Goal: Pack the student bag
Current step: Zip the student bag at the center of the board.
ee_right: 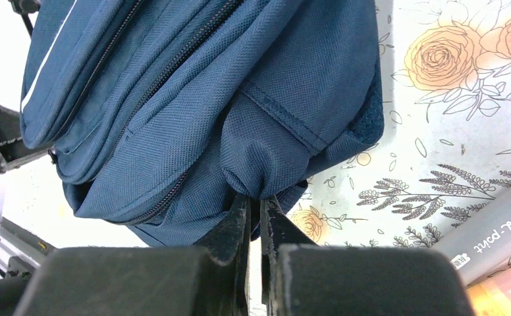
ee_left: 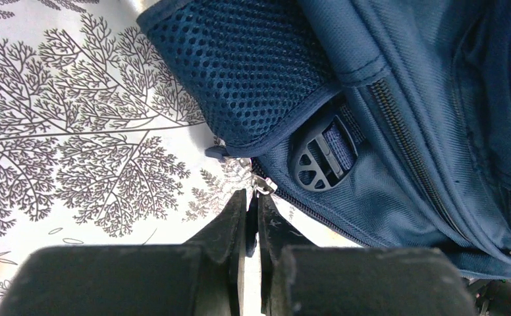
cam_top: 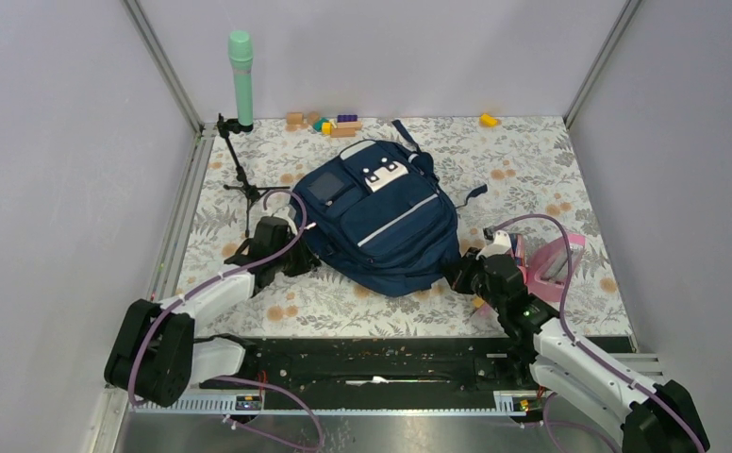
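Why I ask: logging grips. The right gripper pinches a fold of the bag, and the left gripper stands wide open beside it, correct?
No: the left wrist view shows the left gripper shut on the zipper pull of the student bag. The right gripper does pinch a fold of it.

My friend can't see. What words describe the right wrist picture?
The right pincer is shut on a bunched fold of the big navy-blue fabric backpack, which fills most of the view. A flowery white tablecloth shows on the right, with a grey pen at the lower corner.
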Controlling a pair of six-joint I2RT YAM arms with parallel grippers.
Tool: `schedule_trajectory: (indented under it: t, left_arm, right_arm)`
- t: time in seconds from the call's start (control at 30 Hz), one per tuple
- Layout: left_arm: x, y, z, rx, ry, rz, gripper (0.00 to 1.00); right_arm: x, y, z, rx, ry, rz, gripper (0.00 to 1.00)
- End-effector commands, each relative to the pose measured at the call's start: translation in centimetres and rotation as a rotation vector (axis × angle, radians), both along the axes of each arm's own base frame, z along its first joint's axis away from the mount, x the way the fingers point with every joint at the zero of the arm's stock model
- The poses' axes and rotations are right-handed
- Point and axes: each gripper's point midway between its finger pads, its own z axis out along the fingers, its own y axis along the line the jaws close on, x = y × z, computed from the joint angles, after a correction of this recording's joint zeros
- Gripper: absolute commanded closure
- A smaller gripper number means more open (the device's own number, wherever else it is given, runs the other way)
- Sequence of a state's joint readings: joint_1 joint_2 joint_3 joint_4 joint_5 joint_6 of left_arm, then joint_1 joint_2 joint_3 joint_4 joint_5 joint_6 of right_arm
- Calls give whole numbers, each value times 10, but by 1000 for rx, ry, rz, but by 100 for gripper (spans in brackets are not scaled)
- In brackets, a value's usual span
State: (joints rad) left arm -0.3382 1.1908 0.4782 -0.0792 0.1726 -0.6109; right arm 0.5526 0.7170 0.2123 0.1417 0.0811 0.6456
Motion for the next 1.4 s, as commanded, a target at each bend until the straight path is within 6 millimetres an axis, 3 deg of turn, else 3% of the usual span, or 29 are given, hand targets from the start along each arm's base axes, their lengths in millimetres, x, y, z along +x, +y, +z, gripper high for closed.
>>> schedule_trajectory:
  t: [0.0, 0.23, 0.43, 0.57, 0.63, 0.8, 0.9, 1.0, 1.07, 1.23, 1.37]
  left_arm:
    - [54, 46, 13, 135, -119, 210, 100]
    - [85, 34, 24, 133, -137, 168, 100]
    - [116, 26, 40, 120, -164, 178, 100]
    - [134, 23, 50, 130, -187, 177, 100]
    - [138, 23, 54, 136, -192, 175, 92]
    - [139, 25, 64, 148, -198, 174, 42]
    - [132, 34, 69, 184, -191, 199, 20]
    - [124, 40, 81, 193, -205, 209, 11]
    - [117, 40, 91, 181, -215, 206, 9]
    - [99, 21, 127, 69, -256, 118, 4]
    - [87, 1, 151, 21, -229, -18, 3]
  right_arm:
    - [13, -21, 20, -102, -102, -54, 100]
    - [-13, 8, 9, -126, -80, 73, 100]
    - [-27, 45, 6, -115, -70, 180, 100]
    - [-31, 77, 18, -108, -92, 258, 100]
    - [-35, 94, 24, -104, -108, 298, 100]
    - [-46, 136, 31, -85, -111, 390, 99]
    - [-47, 149, 36, -74, -113, 417, 77]
    - [-41, 146, 43, -109, -129, 401, 41]
    - [-35, 138, 50, -159, -133, 395, 28]
    - [-26, 111, 67, -194, -123, 433, 20]
    - [-14, 78, 82, -266, -139, 424, 16]
